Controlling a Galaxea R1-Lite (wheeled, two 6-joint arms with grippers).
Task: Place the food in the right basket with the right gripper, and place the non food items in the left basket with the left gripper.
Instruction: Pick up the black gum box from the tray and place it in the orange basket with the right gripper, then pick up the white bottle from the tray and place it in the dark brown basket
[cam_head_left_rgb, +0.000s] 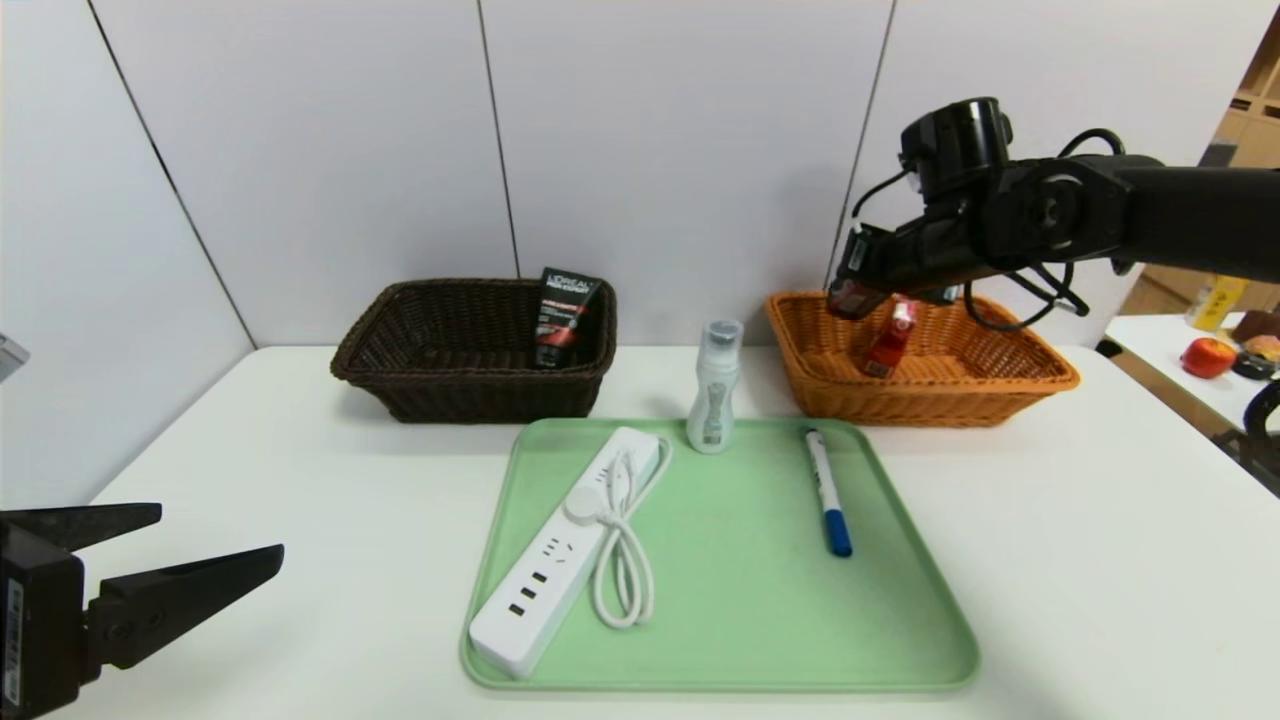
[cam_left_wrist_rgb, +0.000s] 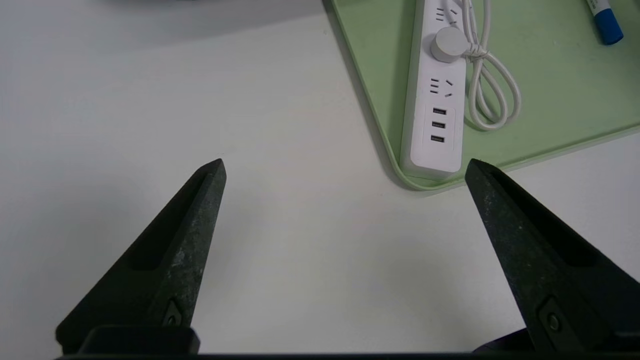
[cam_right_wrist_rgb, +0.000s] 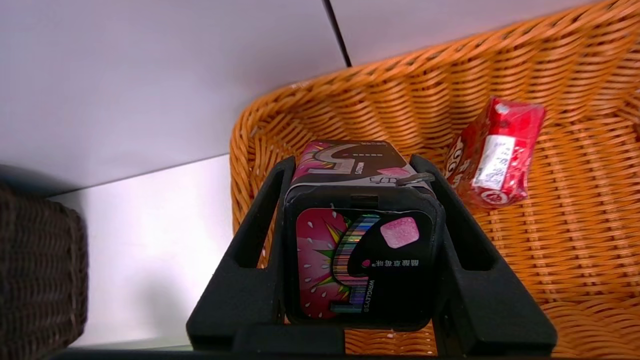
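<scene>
Waiting low at the near left corner of the table, the left gripper hangs with its fingers spread wide and nothing between them, just short of the tray. On the tray, nearest first, lie the power strip with its looped cord, the marker on the right side, and the white bottle standing at the far edge. Beyond the tray to the left sits the left basket, where the black tube leans against the far wall; it reads "L'OREAL". Beyond the tray to the right, the right gripper hovers over the near-left corner of the right basket, closed tight on the black carton, which reads "WRIGLEY'S". The red carton already lies inside.

Risk, as I judge it: the carton hangs close to the basket's rim on the tray side, so letting go here could bounce it off the wicker and onto the table. The upright bottle looks easy to tip when the left gripper reaches for it.
</scene>
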